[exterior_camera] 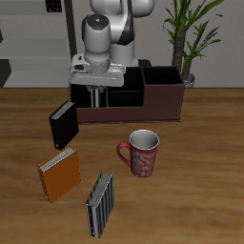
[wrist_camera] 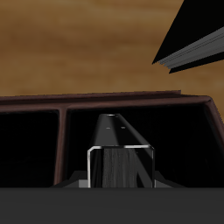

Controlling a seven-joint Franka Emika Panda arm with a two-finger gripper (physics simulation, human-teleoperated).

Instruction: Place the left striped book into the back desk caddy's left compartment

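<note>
Plain black book (exterior_camera: 63,124): stands on edge at about 10 o'clock from the mug, just outside the caddy's end wall. It is close to the drop line but does not look to be in its way.
Orange-brown book (exterior_camera: 59,176): stands on edge at about 8 o'clock from the mug, nearer the table's front edge and well apart from the work.
Gripper (exterior_camera: 92,98): points straight down over the caddy's end section, fingers closed flat on the left striped book (wrist_camera: 121,166).
Why held so: the book hangs upright and edge-on, its long edge running along the section, probably so it slips between the walls without catching.
Left compartment (wrist_camera: 179,140): a dark well with a brown rim. The book's lower part is already below the rim and looks clear of the divider (wrist_camera: 61,131) beside it.
Grey-and-black striped book (exterior_camera: 100,203): stands at about 7 o'clock from the mug, by the front edge.
Mug (exterior_camera: 141,152): red-patterned, stands in front of the caddy, clear of the arm.
Back desk caddy (exterior_camera: 143,112): sits at 12 o'clock from the mug.
Potted plant (exterior_camera: 191,38): stands at 1 o'clock, behind the caddy.
Risk: the book may tip if released before it bottoms out.
</note>
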